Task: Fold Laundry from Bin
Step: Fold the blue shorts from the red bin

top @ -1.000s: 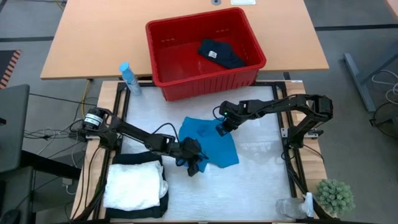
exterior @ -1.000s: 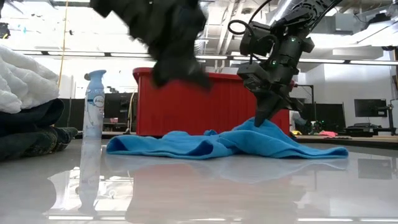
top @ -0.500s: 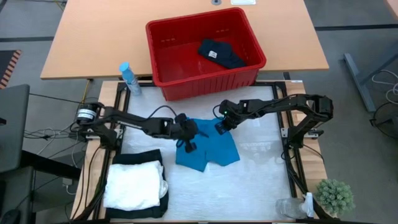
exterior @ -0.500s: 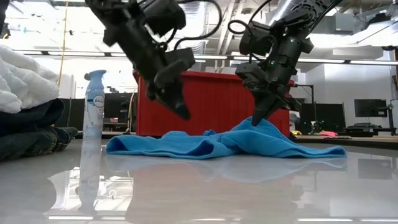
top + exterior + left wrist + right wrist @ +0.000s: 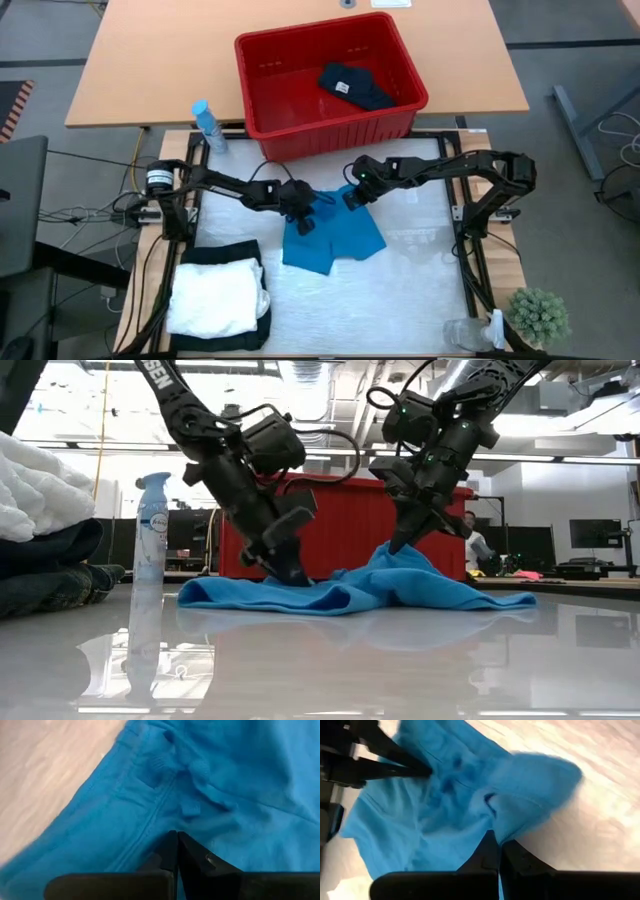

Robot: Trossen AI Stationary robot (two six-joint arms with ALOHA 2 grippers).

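The small bright blue garment [image 5: 340,240] lies crumpled on the white table top, in the middle. My left gripper [image 5: 302,222] is shut, its tips down on the garment's left part [image 5: 290,574]. My right gripper [image 5: 352,198] is shut on the garment's far right part, which rises in a peak [image 5: 395,560]. The red bin [image 5: 262,95] stands past the table's far edge with a dark garment [image 5: 357,87] in it. A white crinkled piece [image 5: 215,297] lies folded on a black one [image 5: 262,335] at the near left corner. My left gripper touches the blue garment's left part [image 5: 167,822] with the tips of its shut fingers, slanting down from the table's left. No cloth shows between the fingers. The garment lies flat on the table there. My right gripper pinches a raised fold of the blue garment [image 5: 507,827] between its two fingertips, slanting down from the table's right. How many layers it has, I cannot tell. The fold stands up in a peak below the fingers, and the rest lies slack on the table.
A blue spray bottle [image 5: 208,125] stands at the table's far left corner. A small green plant [image 5: 540,315] and a clear bottle [image 5: 468,335] are at the near right corner. A wooden table [image 5: 150,60] lies beyond, under the bin.
My left gripper, shut throughout, has swung from the garment's near left side toward the far edge and come down onto the garment's left part. My right gripper has stayed in place, shut on its fold; the peak stands slightly higher and the garment's right end has drawn in.
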